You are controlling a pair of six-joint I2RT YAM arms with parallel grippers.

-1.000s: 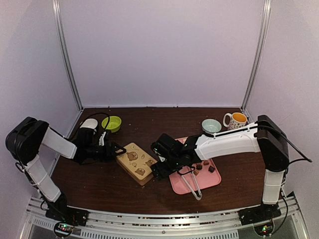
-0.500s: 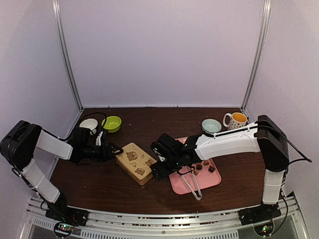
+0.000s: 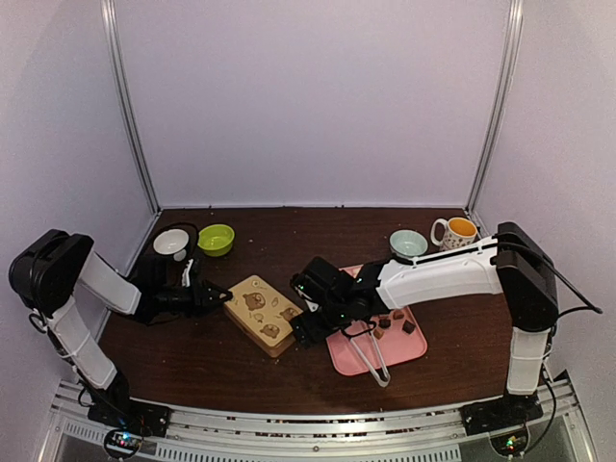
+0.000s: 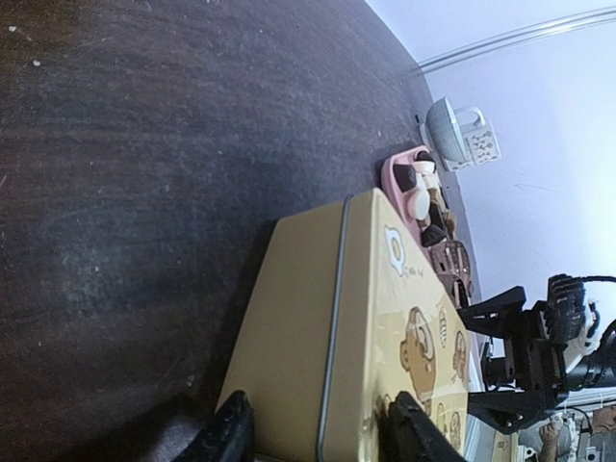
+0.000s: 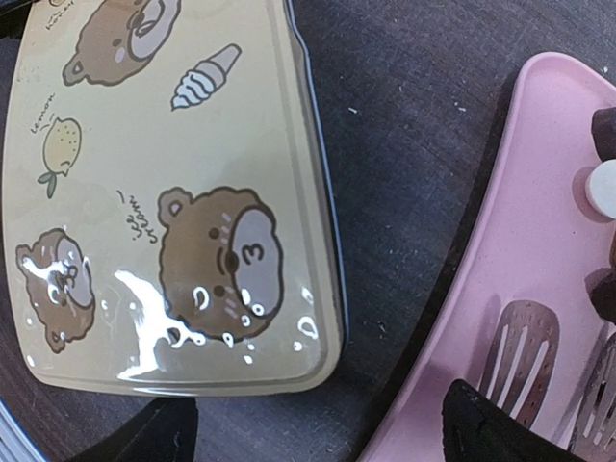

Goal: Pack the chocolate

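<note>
My left gripper [image 3: 218, 294] sits low over the desk [image 3: 192, 358], left of its middle, at the left end of the box [image 3: 263, 313]. In the left wrist view my two fingers [image 4: 229, 431] are spread apart with that end of the box [image 4: 356, 327] showing between them. The jaws are closing, and I cannot tell whether either pad touches the box. The lid is on, with its bear pictures facing up.

My right gripper [image 3: 306, 329] hangs at the box's right end, towards the near edge. From the right wrist, the fingers [image 5: 491, 433] are parted wide and grasp nothing. Between them is the dark strip of desk that separates the box [image 5: 164, 192] from the pink tray [image 5: 520, 231].

The chocolate [image 3: 408, 327] lies on the tray [image 3: 409, 351], right of the desk's middle and near the front edge. It is a few small pieces gathered in the tray's far part, and none are in the box. One cream piece [image 5: 604, 191] and some dark ones show at the right wrist view's right edge. The clear tongs [image 3: 371, 358] lie on the tray's near part, just beside the pieces.

A mug [image 3: 454, 231] stands by the far right corner.
</note>
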